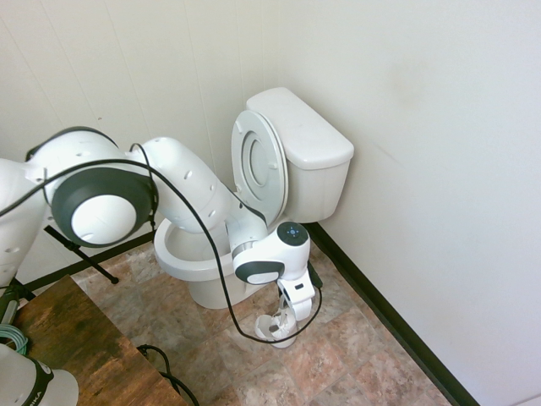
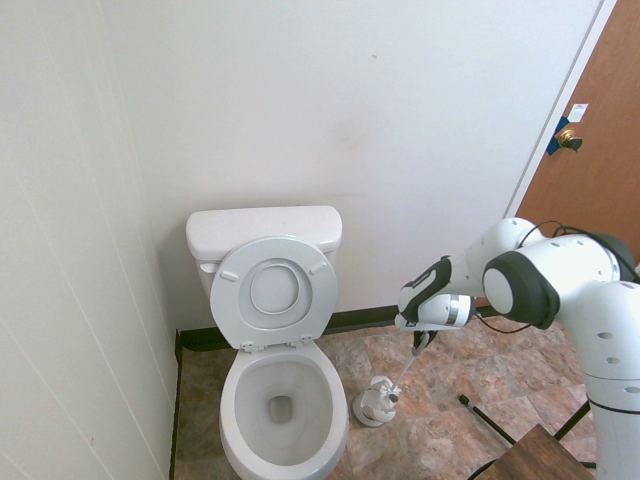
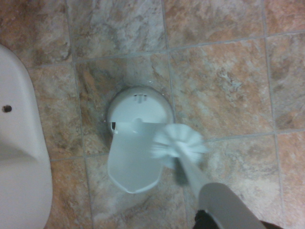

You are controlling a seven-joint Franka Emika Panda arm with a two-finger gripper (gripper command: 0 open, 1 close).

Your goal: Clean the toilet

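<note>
The white toilet point(image 2: 240, 425) stands against the back wall with its seat and lid point(image 2: 275, 290) raised against the tank point(image 2: 265, 230); its bowl is open. It also shows in the first exterior view as the toilet point(image 1: 179, 254). My gripper point(image 2: 418, 345) hangs low to the right of the bowl, shut on the slanted handle of a white toilet brush point(image 2: 400, 375). In the wrist view the brush head point(image 3: 180, 143) hovers just beside and above the small white brush holder point(image 3: 136, 143) on the floor.
The brush holder point(image 2: 377, 403) sits on the tiled floor close to the toilet's base point(image 3: 19, 143). A wooden table corner point(image 1: 76, 347) lies near the arm's base. A brown door point(image 2: 600, 130) is at the far right, and a black baseboard point(image 1: 380, 313) runs along the wall.
</note>
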